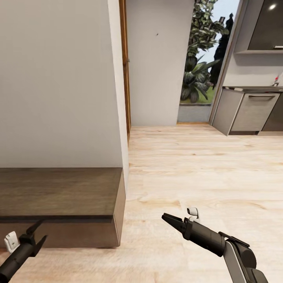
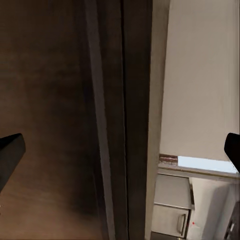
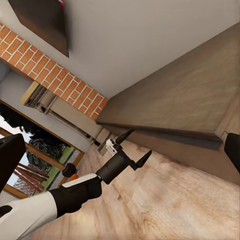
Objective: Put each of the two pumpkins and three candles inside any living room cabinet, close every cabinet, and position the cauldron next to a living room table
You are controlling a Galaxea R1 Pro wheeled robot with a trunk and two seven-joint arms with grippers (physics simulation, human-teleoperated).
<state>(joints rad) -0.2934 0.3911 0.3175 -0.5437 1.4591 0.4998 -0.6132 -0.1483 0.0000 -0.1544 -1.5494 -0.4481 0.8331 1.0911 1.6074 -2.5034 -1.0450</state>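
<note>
A long, low dark brown cabinet (image 1: 59,192) stands against the white wall at the lower left, its front flush with no drawer pulled out. My left gripper (image 1: 41,230) hovers open just in front of the cabinet's front face, near its top edge. The left wrist view looks along the dark wood of the cabinet (image 2: 55,120). My right gripper (image 1: 164,216) hangs open over the wooden floor, right of the cabinet's end. From the right wrist I see the cabinet (image 3: 190,100) and the left gripper (image 3: 140,143). A pumpkin and the cauldron show small behind the left arm; candles and table are out of view.
Pale wood floor (image 1: 196,169) stretches ahead to a glass door with plants (image 1: 196,74). Grey kitchen cabinets (image 1: 251,112) stand at the far right. The white wall's corner (image 1: 118,98) juts out above the cabinet's end. A brick wall band (image 3: 55,70) shows in the right wrist view.
</note>
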